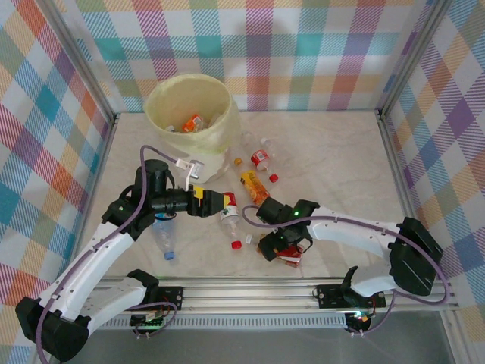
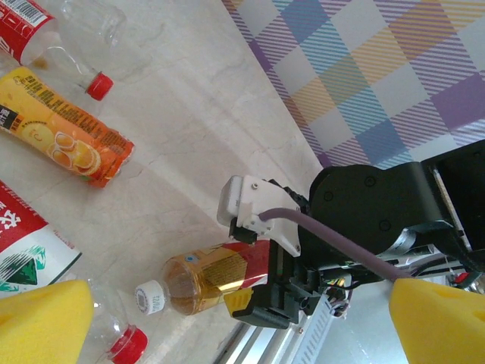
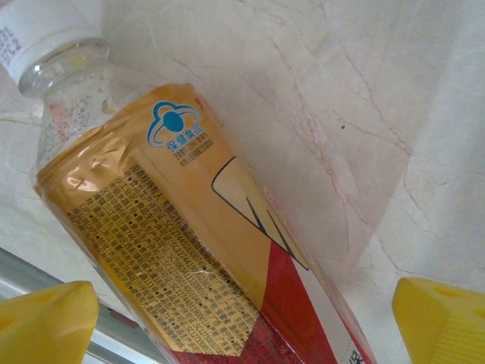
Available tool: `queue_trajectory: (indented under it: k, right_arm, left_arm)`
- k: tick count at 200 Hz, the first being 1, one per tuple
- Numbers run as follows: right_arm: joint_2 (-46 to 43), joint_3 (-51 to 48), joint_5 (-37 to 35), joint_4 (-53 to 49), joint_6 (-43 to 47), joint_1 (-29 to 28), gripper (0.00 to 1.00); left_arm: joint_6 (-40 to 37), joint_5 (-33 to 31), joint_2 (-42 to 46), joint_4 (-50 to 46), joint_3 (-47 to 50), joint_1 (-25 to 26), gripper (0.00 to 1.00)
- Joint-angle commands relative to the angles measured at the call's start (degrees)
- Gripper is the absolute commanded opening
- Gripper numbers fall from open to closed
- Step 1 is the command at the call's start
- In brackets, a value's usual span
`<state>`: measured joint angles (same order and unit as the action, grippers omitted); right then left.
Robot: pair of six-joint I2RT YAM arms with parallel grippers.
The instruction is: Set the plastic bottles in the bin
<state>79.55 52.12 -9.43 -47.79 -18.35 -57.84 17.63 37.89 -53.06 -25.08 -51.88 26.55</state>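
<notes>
Up at eleven o'clock on the worktop [image 1: 341, 167] stands the bin [image 1: 168, 106], round and pale yellow, lined with a yellowish see-through bag. A few bottles [image 1: 191, 123] lie inside it, one with an orange label. More are scattered on their sides across the middle of the marbled surface.

At about five o'clock from the centre, close to the front rail, lies the amber bottle [image 1: 282, 246] [image 2: 204, 277] [image 3: 189, 288]. It has a white cap, a clear neck and a crinkled gold-and-red label with a small blue emblem and fine print. In the right wrist view its cap points to ten o'clock. The right claw [image 1: 282, 244] [image 3: 242, 326] sits over it with its yellow pads [image 3: 45, 322] spread wide on either side, not pinching it.

The left claw [image 1: 220, 202] [image 2: 242, 330] points toward three o'clock in the top view, its pads [image 2: 45, 318] wide apart and holding nothing. Just past it lies a bottle with a red, white and green label [image 1: 229, 212] [image 2: 26, 243].

Toward one o'clock from there lies the orange bottle [image 1: 254, 187] [image 2: 64, 136], its label printed with fruit. Beyond it is a clear red-label bottle [image 1: 260, 159] [image 2: 68, 34] with a red cap. A clear, bluish bottle [image 1: 165, 236] lies at eight o'clock beside the left arm.
</notes>
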Motion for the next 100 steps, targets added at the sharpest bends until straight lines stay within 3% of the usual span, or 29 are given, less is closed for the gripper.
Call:
queue_trajectory:
  k: [1, 100]
  right_arm:
    - [1.7, 1.0, 2.3, -0.4, 1.7, -0.5, 1.0]
    - [3.3, -1.7, 0.6, -3.0, -6.7, -3.7, 0.92]
  left_arm:
    - [0.3, -0.1, 0.7, 1.4, 0.4, 0.7, 1.0]
    - [1.4, -0.5, 0.6, 3.4, 1.9, 1.6, 1.0]
